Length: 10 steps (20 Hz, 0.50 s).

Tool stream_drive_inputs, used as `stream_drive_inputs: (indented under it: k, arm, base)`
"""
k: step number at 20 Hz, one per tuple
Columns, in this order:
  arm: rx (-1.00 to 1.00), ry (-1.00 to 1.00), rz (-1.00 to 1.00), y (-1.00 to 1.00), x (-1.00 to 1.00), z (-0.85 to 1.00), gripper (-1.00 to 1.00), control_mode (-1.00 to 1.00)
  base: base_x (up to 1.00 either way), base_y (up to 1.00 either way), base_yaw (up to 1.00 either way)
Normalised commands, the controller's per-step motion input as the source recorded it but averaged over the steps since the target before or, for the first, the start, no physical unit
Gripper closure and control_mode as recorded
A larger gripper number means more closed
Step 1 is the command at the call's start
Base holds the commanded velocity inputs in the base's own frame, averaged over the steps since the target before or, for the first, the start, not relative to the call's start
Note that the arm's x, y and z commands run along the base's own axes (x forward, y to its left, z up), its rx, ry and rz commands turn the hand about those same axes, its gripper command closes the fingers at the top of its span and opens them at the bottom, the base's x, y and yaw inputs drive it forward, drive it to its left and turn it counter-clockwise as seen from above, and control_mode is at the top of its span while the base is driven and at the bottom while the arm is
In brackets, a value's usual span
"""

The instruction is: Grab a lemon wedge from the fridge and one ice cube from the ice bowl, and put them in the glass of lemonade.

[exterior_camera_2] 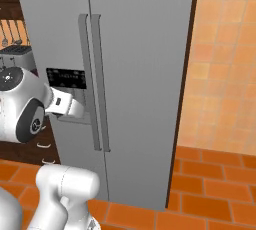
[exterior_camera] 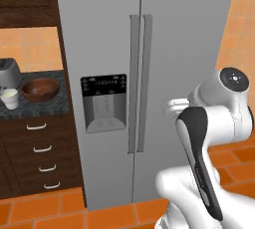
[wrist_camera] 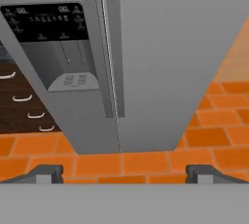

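My claw [wrist_camera: 124, 173] hangs with its two dark finger tips [wrist_camera: 48, 172] spread wide apart and nothing between them, pointed at the tall grey steel side-by-side fridge [wrist_camera: 160, 47]. Both fridge doors are shut. Its two long vertical handles [exterior_camera: 139, 83] run side by side down the middle seam, and the black dispenser panel [exterior_camera: 103, 84] sits on the left door with a grey recessed tray under it. Looking along my hand, I see the foot of the fridge meeting the orange tiled floor [wrist_camera: 146, 162], and my finger tips are well short of the doors, touching nothing.

From the camera behind me on the left, a dark speckled stone counter [exterior_camera: 30, 104] stands left of the fridge. On it rests the round, shallow reddish-brown wooden ice bowl [exterior_camera: 41, 88], and just beside it, to its left, the small whitish translucent glass of lemonade [exterior_camera: 10, 98]. Behind the glass is the rounded edge of a grey steel appliance [exterior_camera: 9, 73]. Under the counter are dark wooden drawers [exterior_camera: 42, 148] with curved white pulls.

I cannot see the lemon wedge; the closed doors hide the inside of the fridge
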Motion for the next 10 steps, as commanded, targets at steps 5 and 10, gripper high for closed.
stream_drive_inputs:
  k: [5, 10]
  arm:
    - [-0.04, -0.3, 0.01, 0.01, -0.5, 0.43, -1.0, -1.0]
    - [-0.12, -0.24, 0.01, 0.18, -0.06, 0.48, -1.0, -1.0]
  base:
    - [0.0, 0.0, 0.0]
    - [0.0, 0.0, 0.0]
